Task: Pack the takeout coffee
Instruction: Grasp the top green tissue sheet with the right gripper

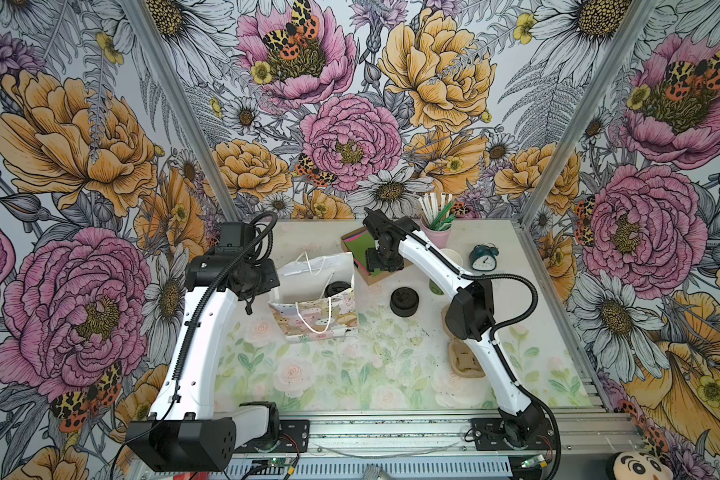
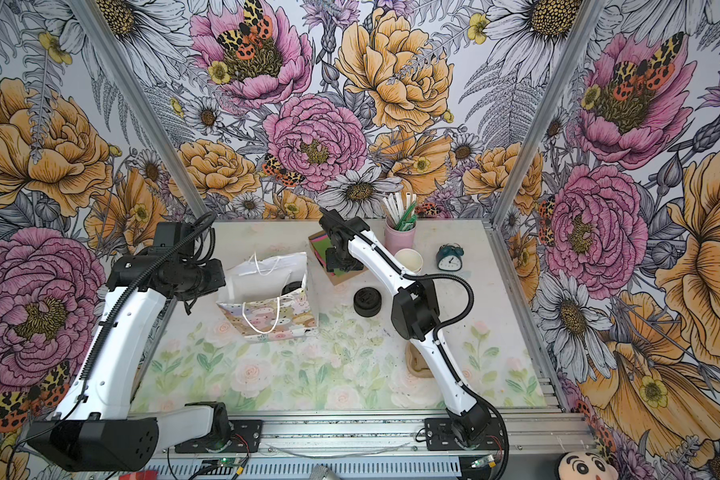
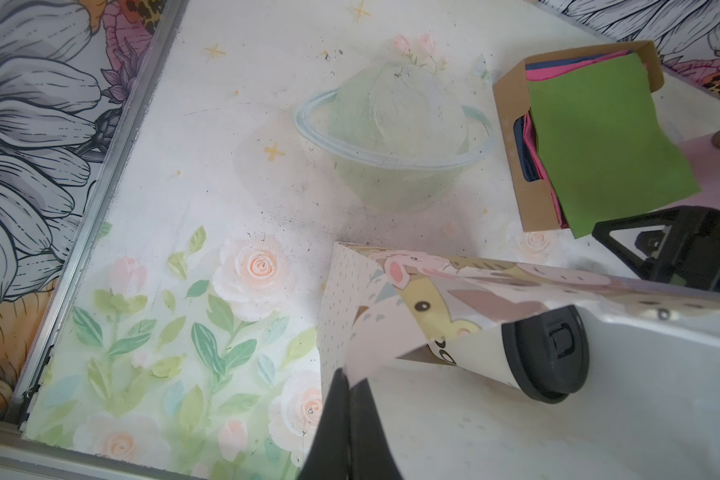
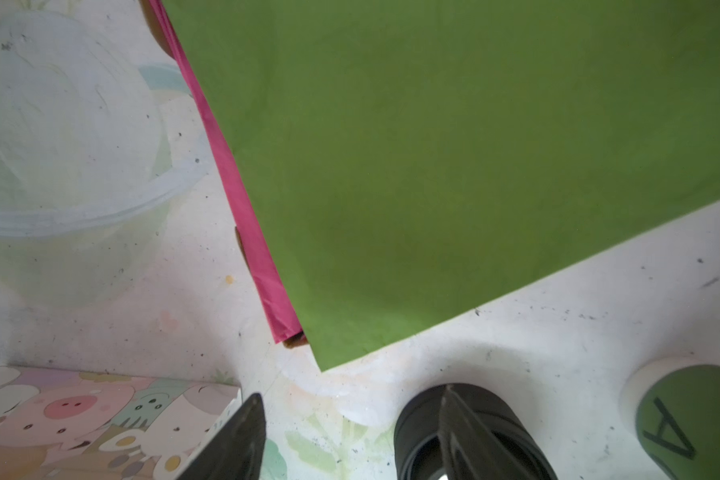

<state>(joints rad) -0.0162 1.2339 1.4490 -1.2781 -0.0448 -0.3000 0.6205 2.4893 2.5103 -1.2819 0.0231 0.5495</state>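
Observation:
The takeout coffee [image 1: 336, 288] [image 2: 292, 287], a pale cup under a black sip lid [image 3: 546, 357], is inside the open patterned gift bag [image 1: 313, 321] [image 2: 276, 321]. My left gripper [image 3: 346, 376] [image 1: 272, 287] is shut on the bag's left rim [image 3: 375, 345], pinching the paper. My right gripper [image 4: 352, 395] [image 1: 381, 266] hangs open over the table to the right of the bag and just in front of the paper box, with nothing between its fingers.
A cardboard box [image 1: 375, 276] holds coloured sheets, a green one [image 4: 454, 166] on top. A squat black pile of lids [image 1: 404, 301] [image 4: 425, 432], a pink cup of straws [image 1: 436, 232], lidless paper cups [image 1: 450, 257], a clock [image 1: 484, 258], a green-topped cup [image 4: 691, 419] and a cardboard carrier [image 1: 465, 362] stand on the right.

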